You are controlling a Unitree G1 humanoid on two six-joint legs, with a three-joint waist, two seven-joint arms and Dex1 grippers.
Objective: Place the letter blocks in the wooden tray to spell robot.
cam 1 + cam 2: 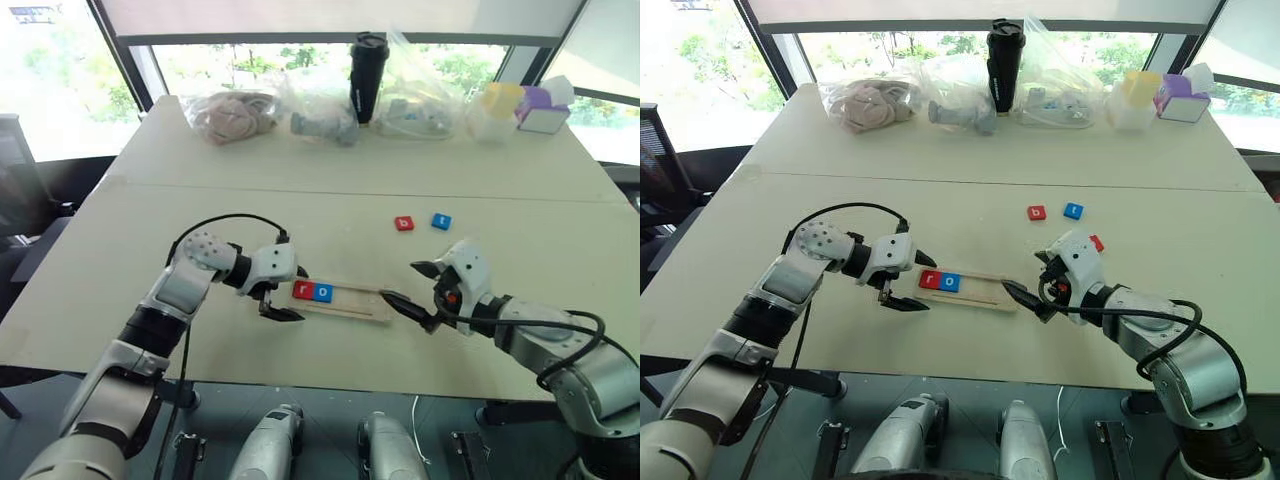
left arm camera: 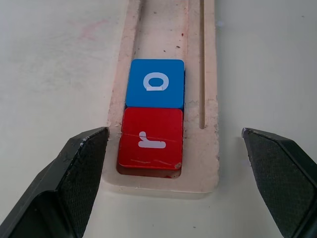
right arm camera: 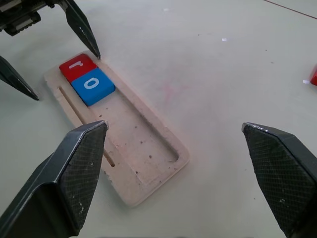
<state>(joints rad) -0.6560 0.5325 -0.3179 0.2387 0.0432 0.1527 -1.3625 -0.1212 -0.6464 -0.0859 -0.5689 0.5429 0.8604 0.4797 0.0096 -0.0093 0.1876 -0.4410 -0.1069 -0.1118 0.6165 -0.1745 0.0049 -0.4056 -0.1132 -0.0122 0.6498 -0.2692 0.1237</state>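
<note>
While the white table (image 1: 150,290) carries everything, the wooden tray (image 1: 355,302) lies between both arms, holding 2 tiles at its 9 o'clock end: red r block (image 1: 303,290), blue o block (image 1: 323,293) touching it. Left gripper (image 1: 277,292) straddles that end, released, gripping nothing. Right gripper (image 1: 412,285), spread wide, sits at the tray's 3 o'clock end. Red b block (image 1: 404,223) and blue t block (image 1: 441,221) wait at 1 o'clock, apart from the tray.

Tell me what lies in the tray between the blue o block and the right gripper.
Nothing: the wooden tray is bare from the blue o block toward the right gripper, seen in the right wrist view.
</note>
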